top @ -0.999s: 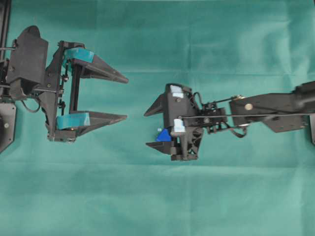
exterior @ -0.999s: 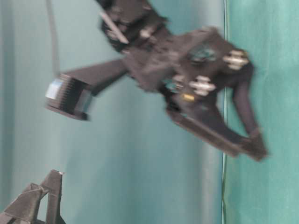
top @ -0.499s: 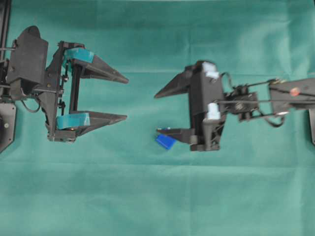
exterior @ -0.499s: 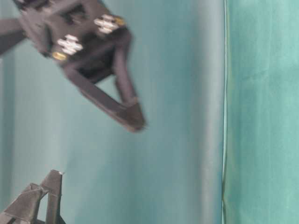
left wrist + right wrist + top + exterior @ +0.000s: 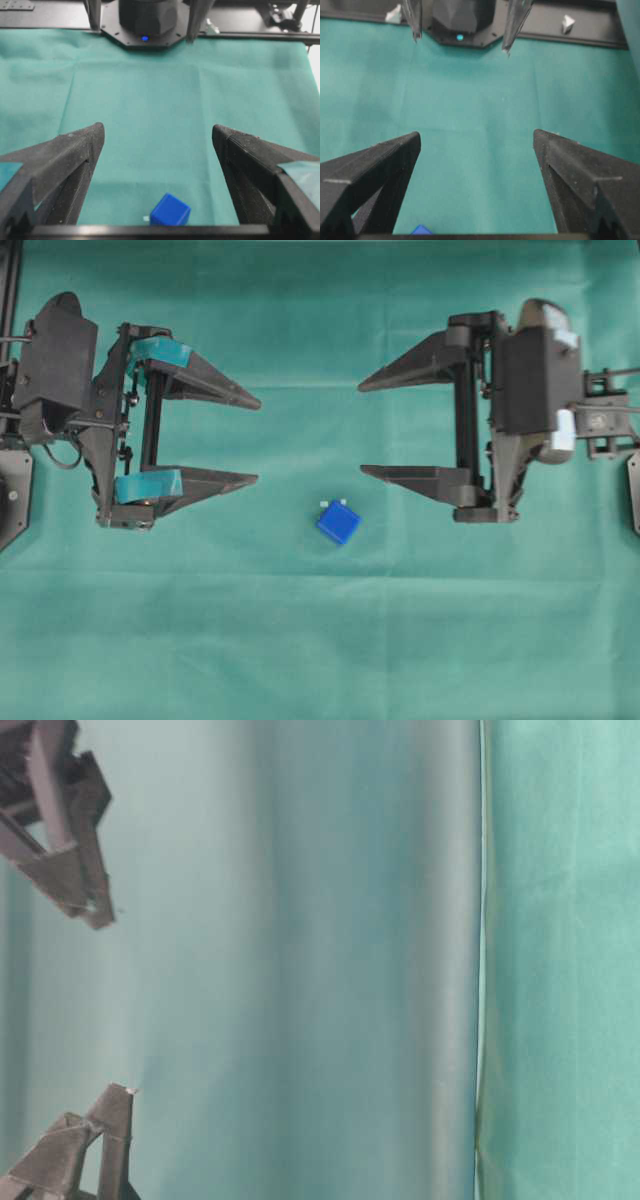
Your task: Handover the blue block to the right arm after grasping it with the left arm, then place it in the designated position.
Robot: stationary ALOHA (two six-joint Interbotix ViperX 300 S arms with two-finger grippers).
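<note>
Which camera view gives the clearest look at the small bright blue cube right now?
The overhead view: the small bright blue cube lies whole and unobstructed on the green cloth. The left wrist view shows it cut off at the bottom edge; the right wrist view catches only a sliver; the table-level view misses it.

I see a green cloth (image 5: 330, 640) that covers the whole table, with soft fold lines crossing it. At the far edge there is a black frame rail (image 5: 45, 15). The light is even, and I see no hard shadows.
</note>
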